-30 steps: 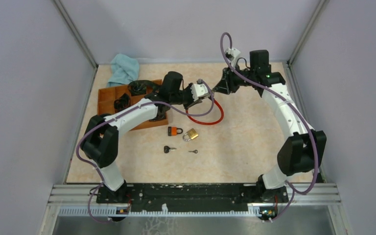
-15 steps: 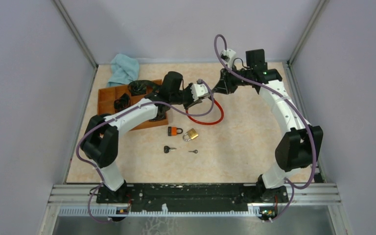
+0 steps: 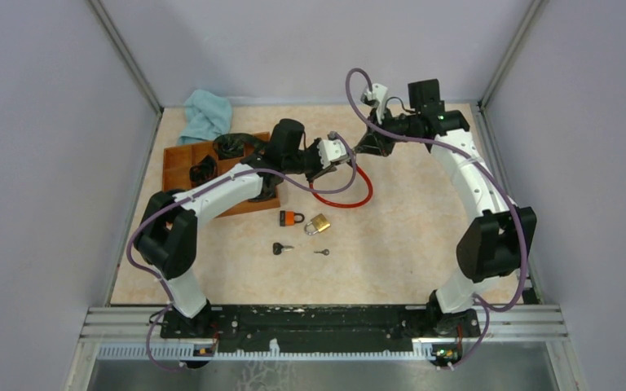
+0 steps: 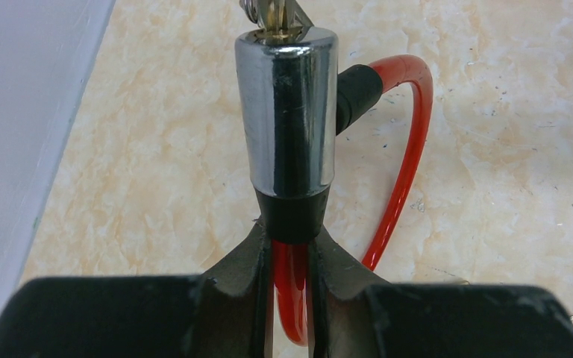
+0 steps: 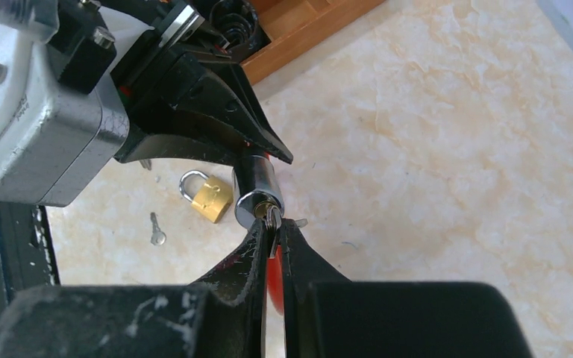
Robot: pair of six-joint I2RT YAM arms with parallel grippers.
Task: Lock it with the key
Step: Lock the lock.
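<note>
Your chrome-barrelled red cable lock [image 4: 286,112] is held off the beige marbled desk [image 3: 424,220], far of centre. The left claw [image 4: 289,239] pinches its black collar, and the right claw [image 5: 274,227] is clamped on the small silver key [image 5: 271,218] seated in its end. Nearer you, close together, lie an orange padlock [image 3: 292,217], a brass padlock [image 3: 319,223], a black-headed key [image 3: 279,248] and a tiny plain key [image 3: 322,252]. A wooden tray [image 3: 181,159] and a teal cloth [image 3: 206,114] sit left. Lilac walls surround the desk.
</note>
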